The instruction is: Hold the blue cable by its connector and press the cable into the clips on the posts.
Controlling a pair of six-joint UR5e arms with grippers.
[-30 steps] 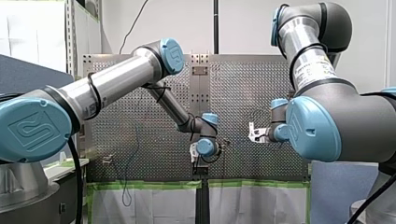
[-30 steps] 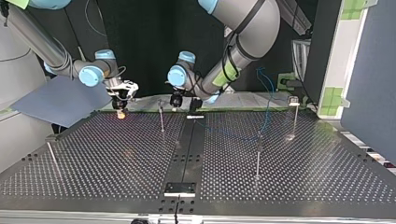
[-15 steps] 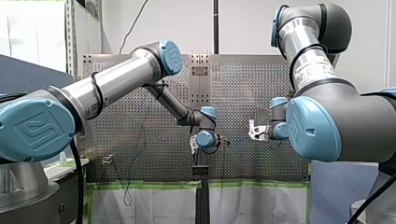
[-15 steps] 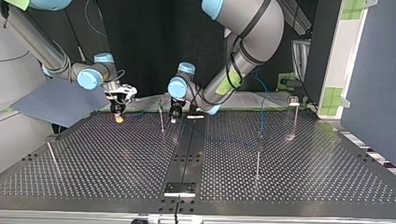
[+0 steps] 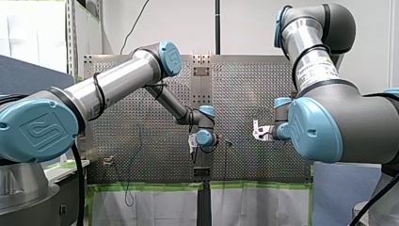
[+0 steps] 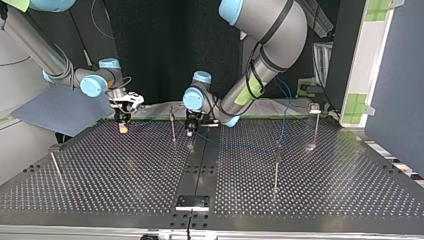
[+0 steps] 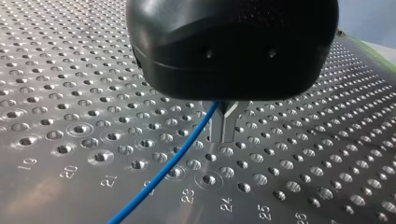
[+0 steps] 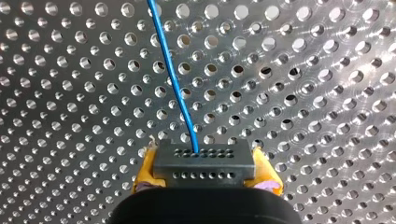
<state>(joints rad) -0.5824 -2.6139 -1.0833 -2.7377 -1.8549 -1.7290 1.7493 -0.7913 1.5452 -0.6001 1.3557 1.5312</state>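
connector (image 8: pixel 203 154): clamped by right gripper (image 8: pixel 205 170)
blue cable (image 8: pixel 175 79): led straight ahead from connector; pinched by left gripper (image 7: pixel 224 122)
post (image 6: pixel 172 125): near left gripper

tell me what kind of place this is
Likely a robotics lab test cell: my left arm and my right arm reach over a perforated table with thin posts, my right gripper holds the connector of a blue cable, and blue partition panels stand beside it.
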